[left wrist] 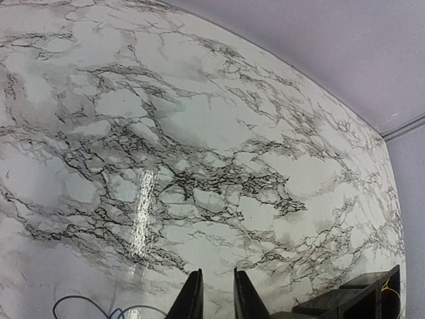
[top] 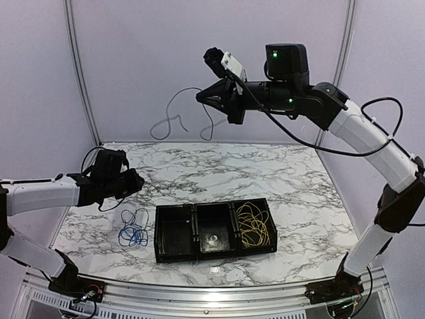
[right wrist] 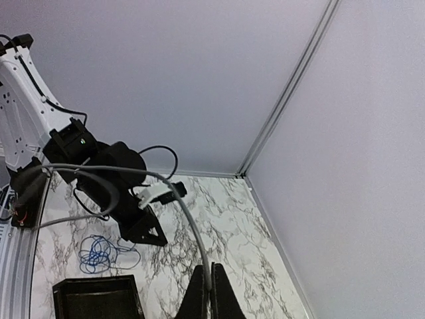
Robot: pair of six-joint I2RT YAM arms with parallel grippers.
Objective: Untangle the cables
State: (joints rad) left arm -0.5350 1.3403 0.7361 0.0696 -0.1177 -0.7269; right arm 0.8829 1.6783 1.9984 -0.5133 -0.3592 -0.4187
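Observation:
My right gripper [top: 202, 98] is raised high at the back and is shut on a thin grey cable [top: 164, 113], which dangles in loops in the air. In the right wrist view the grey cable [right wrist: 193, 223] arcs away from the shut fingertips of my right gripper [right wrist: 210, 279]. A blue cable [top: 134, 227] lies coiled on the marble, left of the tray. A yellow cable [top: 254, 224] lies in the tray's right compartment. My left gripper [top: 139, 181] hovers above the blue cable. In the left wrist view my left gripper [left wrist: 217, 286] shows a narrow gap holding nothing, with the blue cable [left wrist: 80, 298] at the lower left.
A black tray [top: 176, 256] with three compartments sits at the front centre of the table; its left and middle compartments hold no cable. Purple walls enclose the table at the back and sides. A metal rail runs along the near edge.

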